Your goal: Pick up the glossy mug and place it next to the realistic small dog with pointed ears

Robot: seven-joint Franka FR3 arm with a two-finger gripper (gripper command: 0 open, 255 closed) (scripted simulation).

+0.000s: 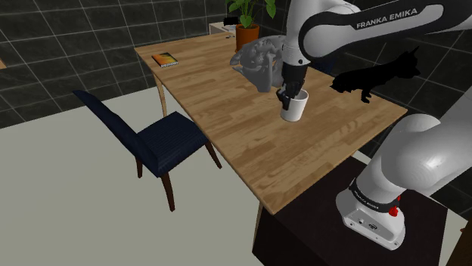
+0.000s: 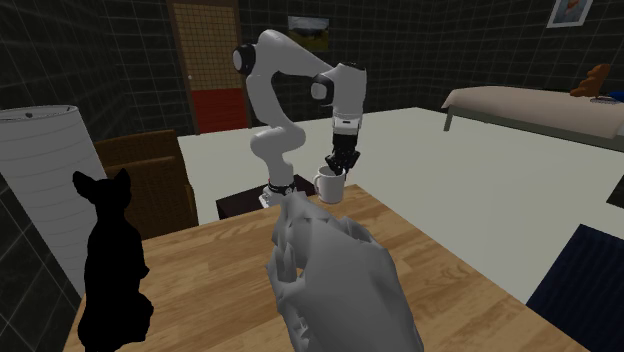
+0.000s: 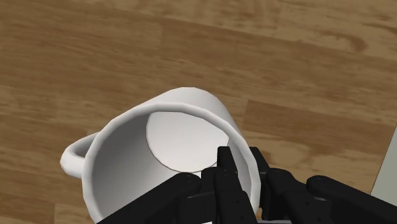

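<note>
Plainly the gripper [image 1: 288, 96] is clamped on the mug [image 1: 295, 110]. In the wrist view one of its fingers [image 3: 224, 168] sits inside the white cup, the other is outside, and the wall is pinched between them on the side away from the handle. The mug stands upright over the table [image 1: 227, 128], in the part near the stand [image 1: 318, 234]; whether its base touches the wood or hangs just clear of it cannot be told.

The table is pale brown planks with a visible grain. On it, apart from the mug toward the shoulder view's right, stands the black dog [image 1: 376, 75] (its pointed ears show best in the second exterior view). A grey lumpy figure [image 1: 259, 59] sits just behind the mug, toward the far end. A potted plant [image 1: 247, 26] stands near the far corner, and a book [image 1: 165, 59] lies flat near the shoulder view's left corner. A dark blue chair [image 1: 159, 140] is at the table's long side, turned a little away from it.

The room has dark tiled walls and a pale, plain floor. The second exterior view shows a bed [image 2: 530, 105] at its right. Behind the arm there is a wooden door [image 2: 205, 60] with a framed picture [image 2: 309, 32] beside it.
</note>
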